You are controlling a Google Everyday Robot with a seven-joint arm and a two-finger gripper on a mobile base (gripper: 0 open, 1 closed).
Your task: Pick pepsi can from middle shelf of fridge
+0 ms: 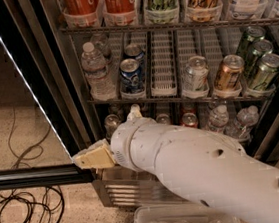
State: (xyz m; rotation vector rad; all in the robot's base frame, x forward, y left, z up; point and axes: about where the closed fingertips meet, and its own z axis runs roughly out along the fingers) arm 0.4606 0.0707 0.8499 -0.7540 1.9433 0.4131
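On the far left, black cables (pixel 21 217) lie looped on a speckled floor. Beside them the black-framed glass-door fridge (pixel 39 94) stands open. The robot's tan, wedge-shaped hand (pixel 92 158) sits low at the fridge's near left corner, beside the ribbed steel base (pixel 133 189). It holds nothing, and it is wide open.

Above it runs the grey wire middle shelf (pixel 178 100), split by white gridded lane dividers (pixel 161 55), probably to keep the drinks in tidy rows. At its left end stands a clear plastic water bottle (pixel 96 70). Just right of that is the small blue pepsi can with a silver top (pixel 131 75), upright at the front of its lane. It is above and right of the hand, well apart from it and not yet grasped.

Further right stand a plain silver can (pixel 195 74), a copper-gold can (pixel 228 73) and green cans (pixel 260 64). The thick white arm (pixel 211 170) crosses the lower right.
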